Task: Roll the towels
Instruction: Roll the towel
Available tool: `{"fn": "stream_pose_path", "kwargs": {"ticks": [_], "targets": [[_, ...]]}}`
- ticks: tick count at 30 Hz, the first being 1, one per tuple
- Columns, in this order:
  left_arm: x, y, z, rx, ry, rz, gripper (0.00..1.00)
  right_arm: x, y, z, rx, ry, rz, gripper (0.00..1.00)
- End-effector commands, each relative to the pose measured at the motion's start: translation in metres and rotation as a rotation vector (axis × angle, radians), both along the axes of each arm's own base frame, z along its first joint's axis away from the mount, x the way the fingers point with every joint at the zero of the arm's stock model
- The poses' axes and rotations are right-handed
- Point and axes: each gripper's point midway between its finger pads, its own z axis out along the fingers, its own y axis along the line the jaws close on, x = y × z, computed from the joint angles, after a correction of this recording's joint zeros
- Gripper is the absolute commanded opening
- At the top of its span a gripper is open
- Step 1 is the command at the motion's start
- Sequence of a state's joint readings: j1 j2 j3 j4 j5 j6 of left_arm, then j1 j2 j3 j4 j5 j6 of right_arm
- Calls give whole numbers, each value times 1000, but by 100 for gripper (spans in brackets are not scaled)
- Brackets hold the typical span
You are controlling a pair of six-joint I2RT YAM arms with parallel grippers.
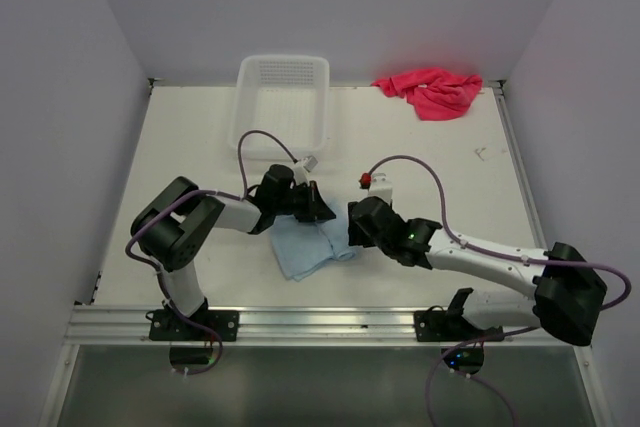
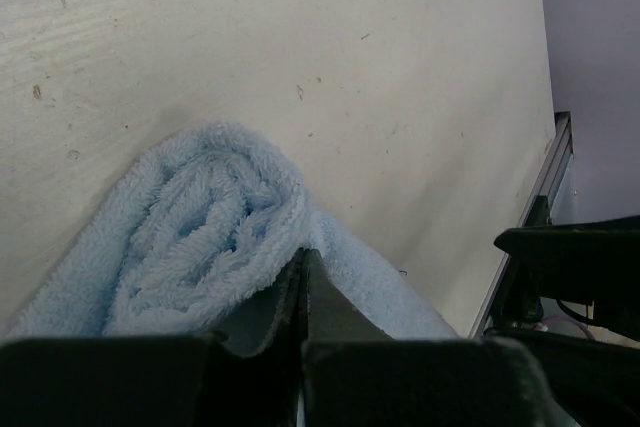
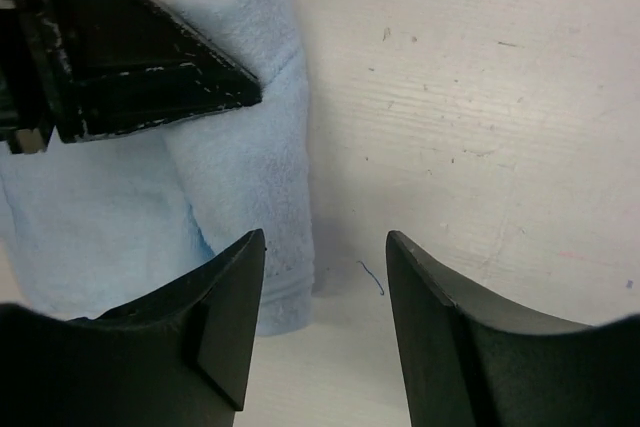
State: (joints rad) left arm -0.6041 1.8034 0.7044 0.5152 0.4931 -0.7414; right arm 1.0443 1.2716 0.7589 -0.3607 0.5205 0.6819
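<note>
Towel [image 2: 200, 237], fluffy blue terry, partly rolled

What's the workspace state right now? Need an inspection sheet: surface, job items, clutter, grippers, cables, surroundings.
Surface: white table, scuffed and speckled.
Job's things: light blue towel near centre, partly rolled, flat part left over; pink-red towel crumpled in the far right corner, unrolled.
Clutter: white mesh basket at the far edge.
Grippers: left gripper shut, tips against the roll, pinch on cloth not clear; right gripper open over the towel's edge, holding nothing.
Cables: purple cables looping over both arms, clear of the towels.
Surroundings: pale walls on three sides; metal rail at the near edge.
</note>
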Motion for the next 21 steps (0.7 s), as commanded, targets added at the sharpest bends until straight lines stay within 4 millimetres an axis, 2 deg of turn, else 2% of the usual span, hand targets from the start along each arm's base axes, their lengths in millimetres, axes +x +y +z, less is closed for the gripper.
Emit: {"fn": "stream_pose_path", "kwargs": {"ticks": [1,6,15,16,21], "targets": [[-13,23,-40,111,75,23,0,-2,28,-4,291,97,75,56],[-13,24,-39,110,73,26,0,-6,37,-16,429,181,79,58],[-10,24,-35,106,64,42,0,-10,47,-47,453,258,78,54],[-11,25,-36,107,66,44,0,-13,51,-48,470,274,92,52],[-11,26,-38,104,71,62,0,-15,60,-51,520,300,95,26]]}}
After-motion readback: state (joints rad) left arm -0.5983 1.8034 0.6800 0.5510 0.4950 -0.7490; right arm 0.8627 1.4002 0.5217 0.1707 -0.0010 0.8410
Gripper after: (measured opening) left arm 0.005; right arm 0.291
